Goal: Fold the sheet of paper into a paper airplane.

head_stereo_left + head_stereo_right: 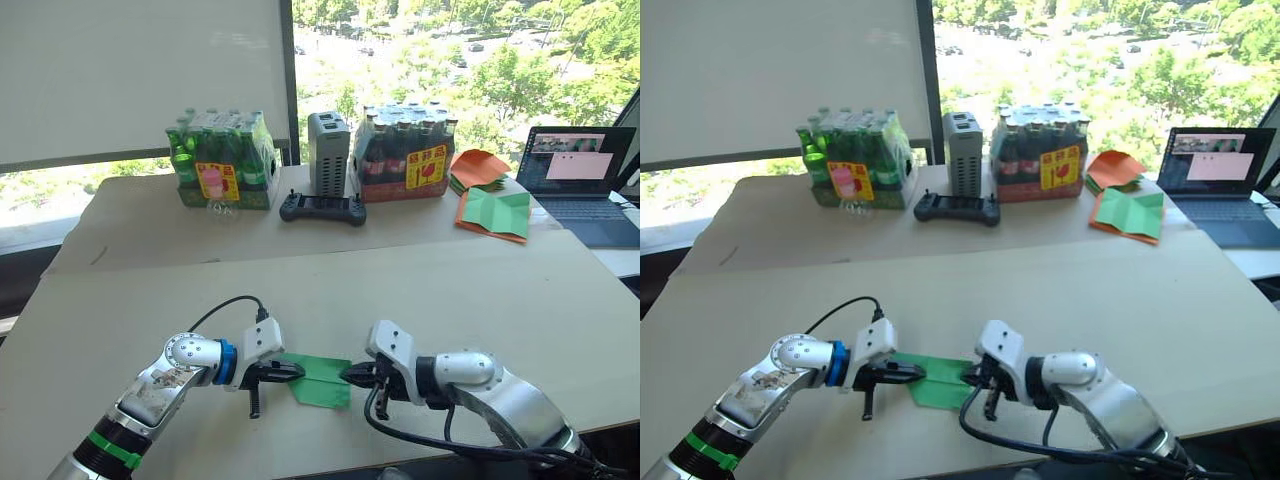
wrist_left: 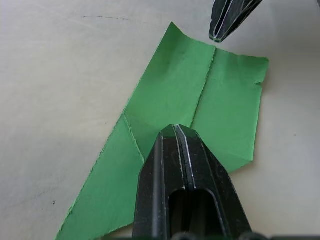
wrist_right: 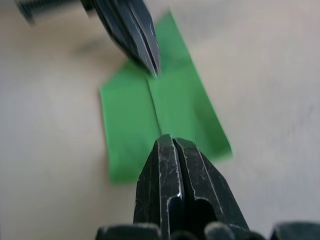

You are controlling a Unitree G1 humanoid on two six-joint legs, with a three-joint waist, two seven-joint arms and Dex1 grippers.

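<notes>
- Two grippers meet over the sheet of paper [image 1: 322,380], which lies flat on the near part of the table [image 1: 400,290], partly folded, with a crease running along its middle.
- The left gripper [image 1: 296,371] has its fingers pressed together, with nothing between them; the tips rest on the paper's left part, on or just beside the crease.
- The right gripper [image 1: 346,376] is likewise clenched with nothing between its fingers, its tip at the paper's right edge. From the right wrist view it seems to touch the crease line, though whether it presses down or hovers just above is hard to tell.
- The two fingertips point at each other along the crease, with a stretch of green paper between them.
- At the far side of the table stand a pack of green bottles [image 1: 222,160], a grey box [image 1: 328,152], and a pack of dark bottles [image 1: 405,152].
- A black controller [image 1: 322,208] lies in front of the grey box.
- To the far right lie a green sheet edged by orange paper [image 1: 495,214], an orange paper pile [image 1: 478,168] behind it, and an open laptop [image 1: 580,180].
</notes>
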